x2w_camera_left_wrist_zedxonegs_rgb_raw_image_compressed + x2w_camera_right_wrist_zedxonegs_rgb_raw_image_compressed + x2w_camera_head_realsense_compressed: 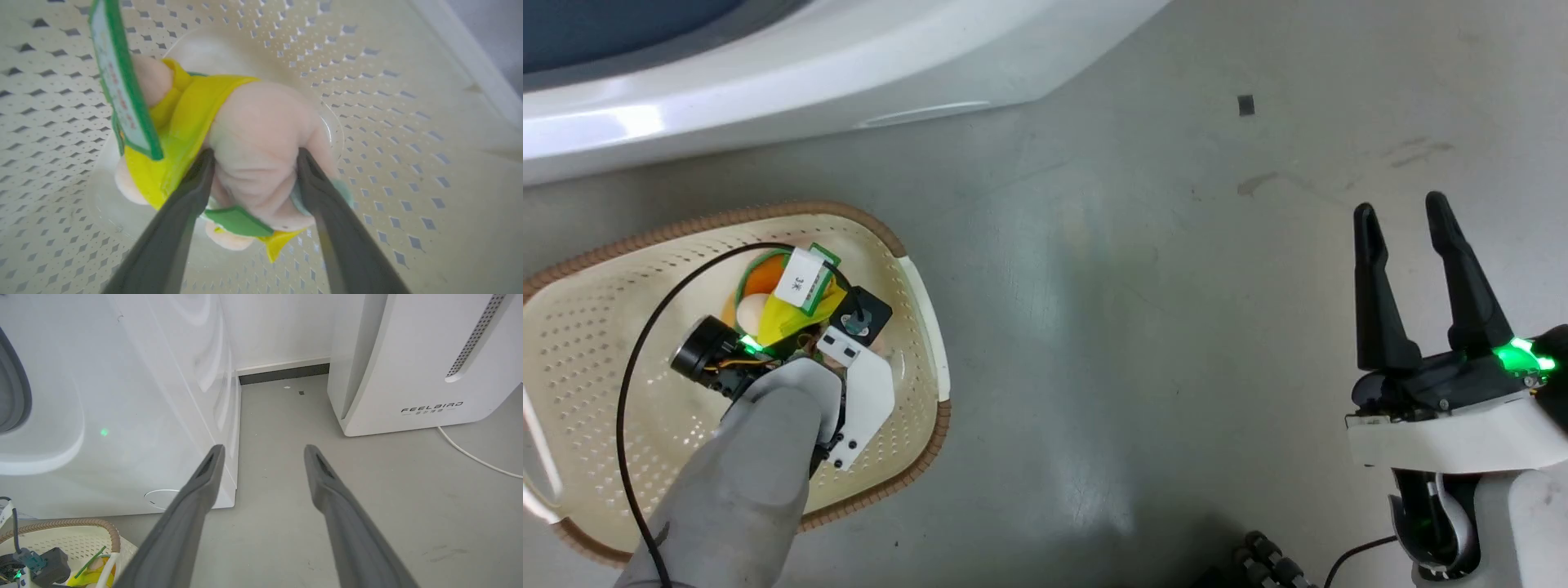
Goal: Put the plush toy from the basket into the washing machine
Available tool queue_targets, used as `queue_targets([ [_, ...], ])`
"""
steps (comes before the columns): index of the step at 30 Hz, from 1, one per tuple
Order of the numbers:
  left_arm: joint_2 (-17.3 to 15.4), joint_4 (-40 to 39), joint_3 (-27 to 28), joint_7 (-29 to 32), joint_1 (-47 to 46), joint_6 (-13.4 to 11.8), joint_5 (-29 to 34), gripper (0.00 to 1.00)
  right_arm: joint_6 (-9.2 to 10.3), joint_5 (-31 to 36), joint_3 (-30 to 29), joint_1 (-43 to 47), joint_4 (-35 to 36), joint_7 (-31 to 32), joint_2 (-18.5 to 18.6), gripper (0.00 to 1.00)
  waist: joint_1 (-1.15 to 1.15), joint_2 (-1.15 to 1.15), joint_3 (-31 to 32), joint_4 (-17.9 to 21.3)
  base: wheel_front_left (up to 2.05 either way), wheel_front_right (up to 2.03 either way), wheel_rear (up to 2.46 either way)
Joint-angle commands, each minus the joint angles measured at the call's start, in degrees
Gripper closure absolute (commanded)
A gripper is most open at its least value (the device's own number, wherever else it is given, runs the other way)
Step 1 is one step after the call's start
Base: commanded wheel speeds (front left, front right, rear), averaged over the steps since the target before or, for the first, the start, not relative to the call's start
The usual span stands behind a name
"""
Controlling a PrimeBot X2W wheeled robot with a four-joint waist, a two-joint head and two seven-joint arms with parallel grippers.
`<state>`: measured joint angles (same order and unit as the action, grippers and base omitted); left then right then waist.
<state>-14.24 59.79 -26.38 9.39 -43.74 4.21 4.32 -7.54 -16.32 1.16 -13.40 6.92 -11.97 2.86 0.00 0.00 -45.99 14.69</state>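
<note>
In the left wrist view, my left gripper (253,161) is open around the plush toy (261,118). Its two dark fingers (184,212) stand open on either side of a pale pink lobe, and the fabric creases between them. The toy sits low inside the basket (408,122), over the perforated bottom. I see yellow cloth, a scrap of green frill and a green-edged card tag (122,94) standing up beside the pink part. I judge it to be light and very soft, so it will squash rather than resist. The stuffed body is the right place to hold it, not the tag or a loose flap, which could slide free.

In the head view, the toy lies in the half of the basket nearer the washing machine (768,90). Orange and yellow show above my wrist, and a white label lies on top. My right gripper (1409,216) is well apart from the basket, over bare floor (1135,327), with its fingers spread and nothing between them.

In the right wrist view, those spread fingers point across the floor. The basket's brown rim shows at the lower left corner, and the washing machine's white front stands just beyond it. A white FEELBIRD appliance (421,363) stands farther from the basket, with a cable (470,455) trailing from it.
</note>
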Motion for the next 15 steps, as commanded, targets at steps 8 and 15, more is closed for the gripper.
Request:
queue_targets([
  [8, -1.9, 6.5, -3.0, 2.2, -3.4, 0.3, -0.5, 1.0, 0.05, -1.9, -0.1, -2.3, 0.7, -1.5, 0.0, 0.0, 0.0, 0.0, -2.6, 1.1, 0.0, 0.0, 0.0],
  [15, -2.2, 10.7, -5.2, 2.1, -5.4, 0.7, -1.3, 1.0, 0.05, -2.6, -0.2, -2.9, 0.6, -2.3, 0.0, 0.0, 0.0, 0.0, -2.9, 1.5, 0.0, 0.0, 0.0],
])
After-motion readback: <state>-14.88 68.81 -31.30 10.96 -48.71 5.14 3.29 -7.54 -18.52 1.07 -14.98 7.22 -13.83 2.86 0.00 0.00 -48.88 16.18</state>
